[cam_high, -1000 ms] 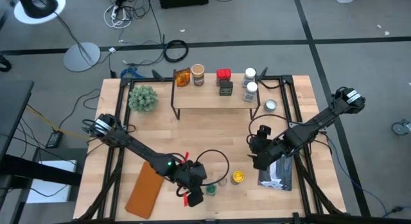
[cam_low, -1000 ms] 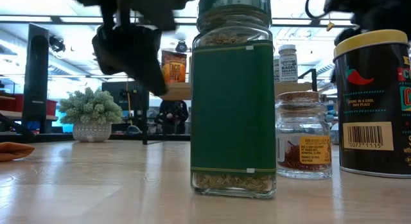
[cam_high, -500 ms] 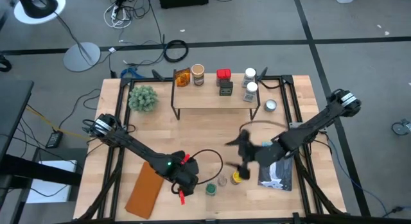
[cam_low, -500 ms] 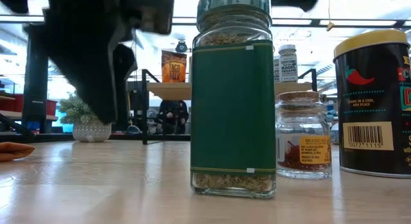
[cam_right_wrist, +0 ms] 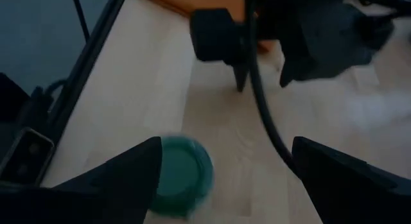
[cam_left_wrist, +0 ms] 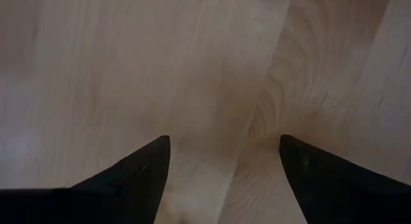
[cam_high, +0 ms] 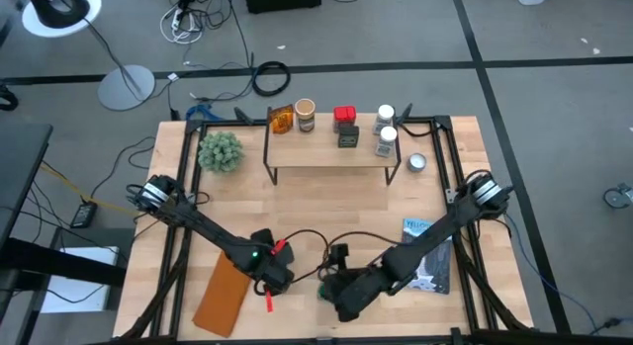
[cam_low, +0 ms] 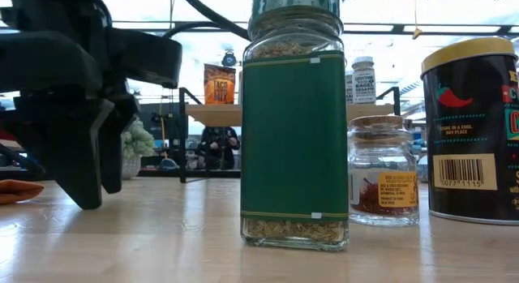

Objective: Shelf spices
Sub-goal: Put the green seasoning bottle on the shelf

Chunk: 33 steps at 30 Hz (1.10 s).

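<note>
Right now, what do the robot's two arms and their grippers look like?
Both arms are dark, jointed and slim, with pale silver collars near their bases. The left gripper carries red parts and a small green light. The right gripper's fingers are black wedges, and black cable loops run between them.

Near my dark fingers stands a jar with a green lid and plain green label. At its three o'clock, a tin is black, yellow-lidded, with a red chilli. The table is pale wood grain.
</note>
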Available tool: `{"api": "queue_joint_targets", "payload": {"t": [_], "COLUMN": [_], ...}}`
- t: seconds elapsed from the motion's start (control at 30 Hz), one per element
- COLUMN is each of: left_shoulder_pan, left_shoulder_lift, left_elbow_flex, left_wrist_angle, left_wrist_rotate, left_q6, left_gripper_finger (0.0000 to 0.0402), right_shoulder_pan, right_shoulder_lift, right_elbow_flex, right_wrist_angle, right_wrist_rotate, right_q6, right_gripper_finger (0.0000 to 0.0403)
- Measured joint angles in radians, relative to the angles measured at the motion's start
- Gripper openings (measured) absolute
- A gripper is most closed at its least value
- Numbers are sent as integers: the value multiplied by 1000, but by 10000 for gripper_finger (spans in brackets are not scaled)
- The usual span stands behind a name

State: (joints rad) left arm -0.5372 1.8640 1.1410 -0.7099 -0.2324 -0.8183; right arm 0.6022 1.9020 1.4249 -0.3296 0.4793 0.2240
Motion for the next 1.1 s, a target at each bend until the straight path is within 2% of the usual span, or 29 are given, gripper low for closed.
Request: {"api": "queue_joint_targets", "payload": {"t": [0.13, 0.27, 0.53, 0.73, 0.97, 1.1], "left_shoulder_pan": [-23, -29, -28, -27, -26, -26], "left_shoulder_lift": [-5, -11, -17, -19, -19, -19], "left_elbow_flex": [-24, -30, -33, -36, -36, -36], "left_wrist_angle": [21, 18, 7, -9, -9, -8], "left_wrist_rotate": [-35, -52, -107, -171, -186, -193], "left_q6": [-9, -10, -27, -74, -82, -99], "left_gripper_finger": [298, 298, 298, 298, 298, 298], "right_shoulder_pan": [6, 18, 20, 19, 13, 3], "right_shoulder_lift": [57, 74, 75, 75, 75, 76], "right_elbow_flex": [130, 195, 196, 195, 195, 195], "right_wrist_angle": [-93, -156, -336, -347, -372, -377], "right_wrist_rotate": [-9, -34, -58, -92, -141, -159], "right_q6": [1, 34, 247, 340, 436, 435], "right_gripper_finger": [346, 346, 346, 346, 346, 346]}}
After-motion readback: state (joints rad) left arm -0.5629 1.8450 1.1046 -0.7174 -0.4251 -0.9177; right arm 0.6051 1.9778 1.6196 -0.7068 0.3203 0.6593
